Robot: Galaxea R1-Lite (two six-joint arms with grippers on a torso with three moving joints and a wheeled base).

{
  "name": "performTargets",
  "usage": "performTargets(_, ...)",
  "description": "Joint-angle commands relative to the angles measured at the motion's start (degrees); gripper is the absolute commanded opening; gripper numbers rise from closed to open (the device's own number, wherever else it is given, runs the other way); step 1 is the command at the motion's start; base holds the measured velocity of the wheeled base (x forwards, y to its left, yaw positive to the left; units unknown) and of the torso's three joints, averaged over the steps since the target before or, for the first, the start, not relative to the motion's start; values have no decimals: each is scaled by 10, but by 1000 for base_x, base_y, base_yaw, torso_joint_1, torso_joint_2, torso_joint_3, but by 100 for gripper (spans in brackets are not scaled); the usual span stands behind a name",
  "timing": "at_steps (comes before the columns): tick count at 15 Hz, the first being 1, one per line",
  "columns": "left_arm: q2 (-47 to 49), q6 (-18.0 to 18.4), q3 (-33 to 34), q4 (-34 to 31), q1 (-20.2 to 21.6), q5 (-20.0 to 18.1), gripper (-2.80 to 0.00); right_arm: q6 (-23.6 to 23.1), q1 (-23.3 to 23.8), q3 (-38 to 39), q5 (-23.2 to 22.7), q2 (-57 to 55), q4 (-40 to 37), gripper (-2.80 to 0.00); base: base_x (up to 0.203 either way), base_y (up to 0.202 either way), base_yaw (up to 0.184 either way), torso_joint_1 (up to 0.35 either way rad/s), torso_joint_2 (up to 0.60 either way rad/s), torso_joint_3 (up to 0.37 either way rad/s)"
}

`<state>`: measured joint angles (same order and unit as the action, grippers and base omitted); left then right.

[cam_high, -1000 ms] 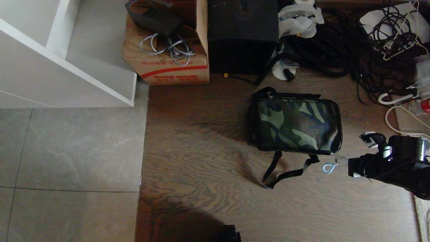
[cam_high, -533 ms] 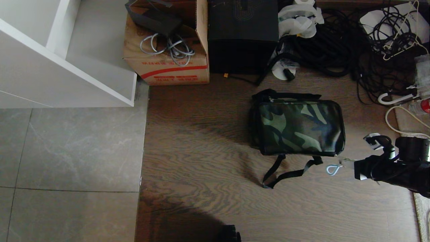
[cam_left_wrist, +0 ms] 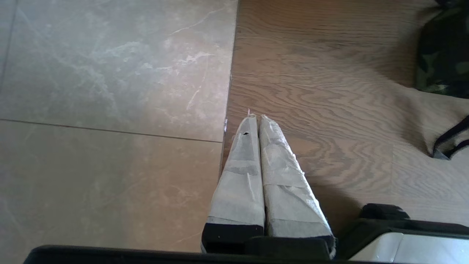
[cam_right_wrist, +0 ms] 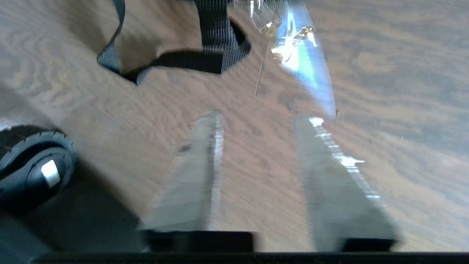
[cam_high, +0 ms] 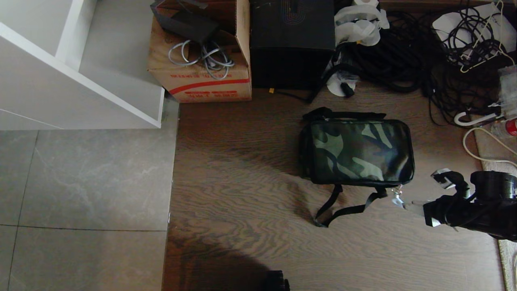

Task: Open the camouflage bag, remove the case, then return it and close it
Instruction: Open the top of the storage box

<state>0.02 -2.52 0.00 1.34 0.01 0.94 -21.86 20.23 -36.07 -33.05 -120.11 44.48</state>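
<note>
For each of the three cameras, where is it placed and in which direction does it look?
Head view: high on the robot, facing down at the floor; the camouflage bag lies shut, and the right gripper enters from the right.
Left wrist view: behind the left gripper, which is shut, over the seam between tile and wood floor.
Right wrist view: behind the open right gripper, low over the wood, toward the shoulder strap.
Shared: the strap and wood floor appear in all three.

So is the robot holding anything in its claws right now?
No. The right claw is open beside the camouflage bag, with only floor between its fingers. The left claw is shut on nothing.
</note>
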Motion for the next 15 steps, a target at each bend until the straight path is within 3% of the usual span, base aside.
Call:
performTargets(1,0,0,6,0,0,0,-280,-13,1,17,-10,14,-4,0,0,0,0,0,0,0)
performTargets(4,0,0,5,1,0,0,-280,-16,10,19,-80,58,-57,0,0,0,0,0,0,0)
performTargets(6,0,0,5,1,0,0,-280,13,16,20,-119,102,-112,0,0,0,0,0,0,0)
performTargets(8,0,0,6,0,0,0,-280,56,21,15,-130,139,-133,0,0,0,0,0,0,0)
performTargets(10,0,0,5,1,1,0,-280,63,45,8,-131,153,-135,0,0,0,0,0,0,0)
performTargets(15,0,0,5,1,0,0,-280,127,79,-57,-131,111,-132,0,0,0,0,0,0,0)
